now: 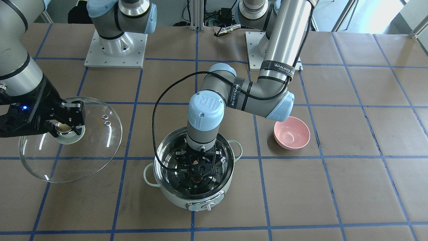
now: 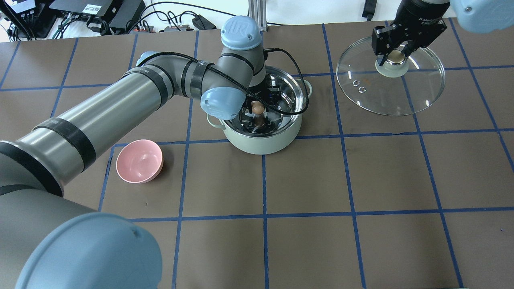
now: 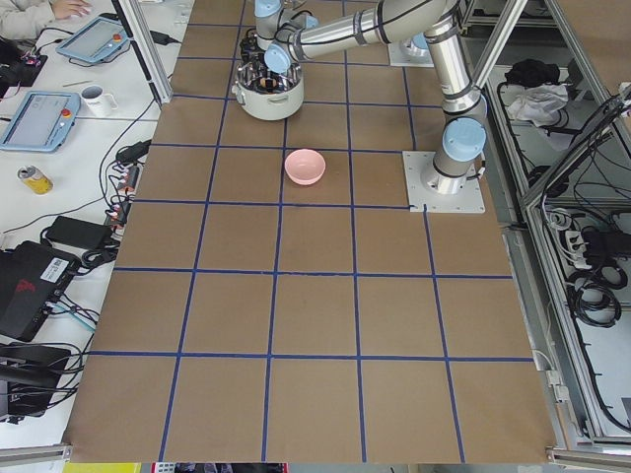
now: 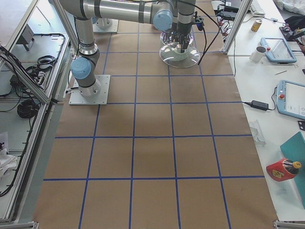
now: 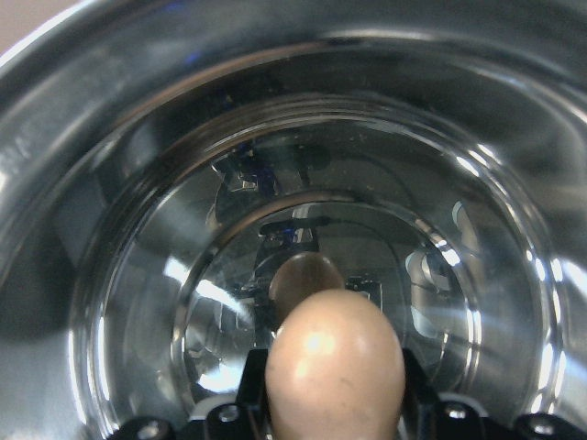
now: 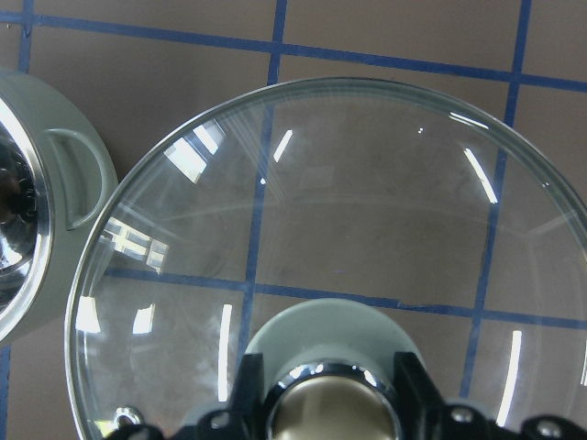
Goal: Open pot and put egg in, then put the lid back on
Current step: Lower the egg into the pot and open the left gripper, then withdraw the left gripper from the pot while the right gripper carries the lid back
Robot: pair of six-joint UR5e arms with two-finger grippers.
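Note:
The mint-green pot [image 1: 167, 197] stands open at the table's middle, and its steel inside shows in the left wrist view [image 5: 138, 275]. My left gripper [image 1: 198, 178] reaches down inside the pot, shut on the tan egg [image 5: 335, 367]. The egg [image 2: 257, 107] is low in the pot, with its reflection on the steel floor beneath. My right gripper [image 2: 395, 56] is shut on the beige knob of the glass lid [image 2: 401, 94]. It holds the lid beside the pot, on my right. The lid fills the right wrist view [image 6: 367, 229]. The lid does not touch the table.
A small empty pink bowl [image 2: 139, 161] sits on the brown paper to my left of the pot, to the right of it in the front view [image 1: 291, 135]. The left arm's black cable loops over the pot's rim [image 2: 299, 86]. Both arm bases stand at the back edge.

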